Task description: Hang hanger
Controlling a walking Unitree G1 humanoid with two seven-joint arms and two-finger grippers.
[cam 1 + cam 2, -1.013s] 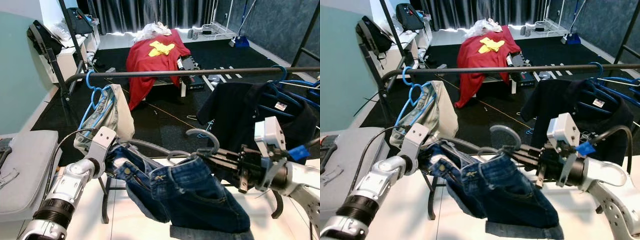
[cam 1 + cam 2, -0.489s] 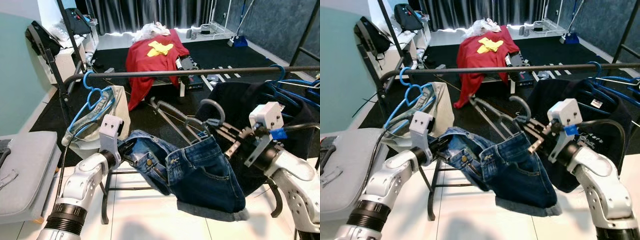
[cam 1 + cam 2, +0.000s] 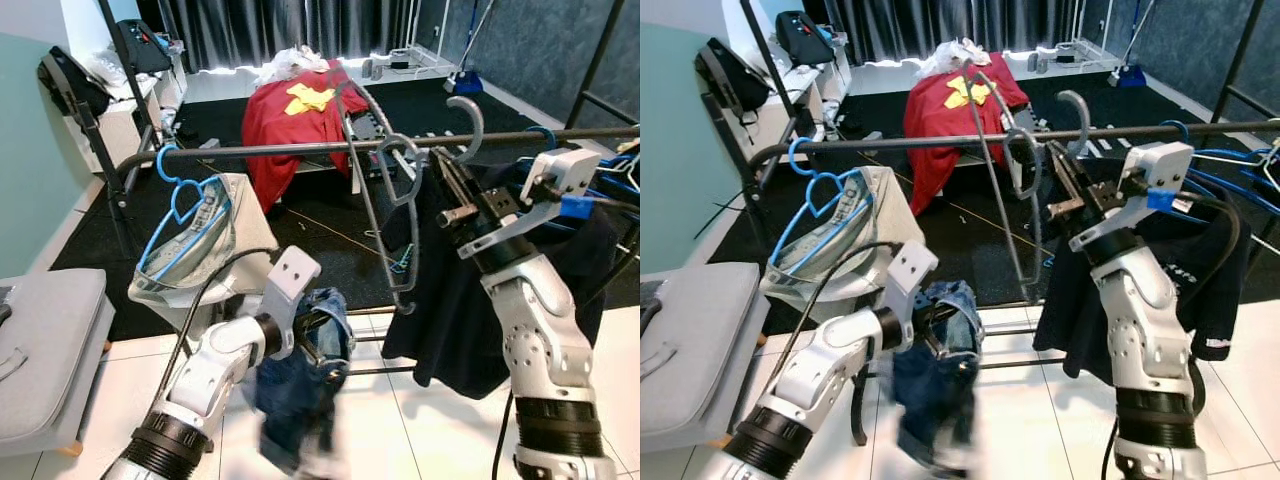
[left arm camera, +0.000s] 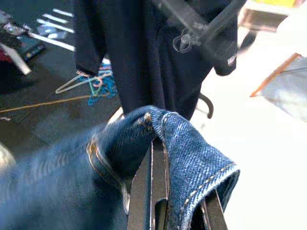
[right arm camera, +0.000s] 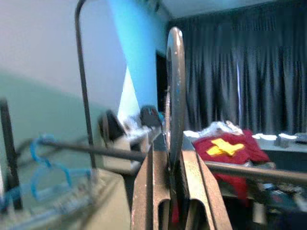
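Right claw (image 3: 447, 188) clamped on grey hanger (image 3: 378, 190), hook raised beside rail (image 3: 300, 148) for hanging; left claw (image 3: 325, 352) pinching jeans (image 3: 300, 385) below.

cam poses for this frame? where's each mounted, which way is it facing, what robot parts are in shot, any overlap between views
Left eye: head, facing forward and down at the dark metal clothes rail; both silver arms, left gripper, right gripper.
Right eye: same head, same scene slightly offset; both arms.
Left wrist: along its black fingers, shut on the blue denim shorts; black shirt beyond.
Right wrist: along its fingers, shut on the grey metal hanger; faces the dark curtains.
Shared: right wrist and eyes see the rail and red cloth.
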